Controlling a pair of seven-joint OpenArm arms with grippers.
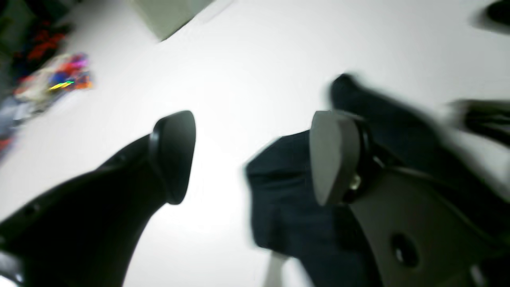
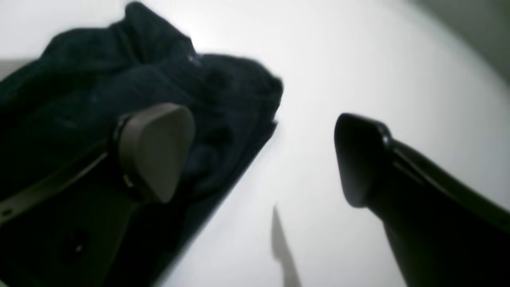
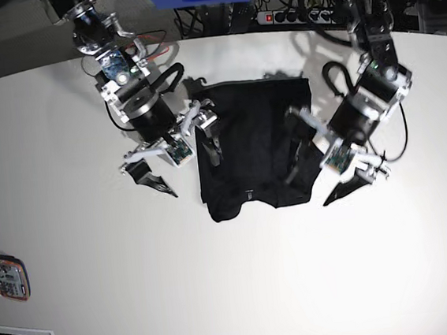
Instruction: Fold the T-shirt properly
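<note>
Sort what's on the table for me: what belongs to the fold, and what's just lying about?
Belongs to the job:
- plain black short-sleeved cloth T-shirt
- left claw, open
- right claw, open

Just lying about:
- small red-and-white flat object at the table edge
- white power strip behind the table

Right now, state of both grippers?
Left gripper: jaws open, holding nothing, one straddling the T-shirt edge.
Right gripper: jaws open, empty, at the opposite edge.
</note>
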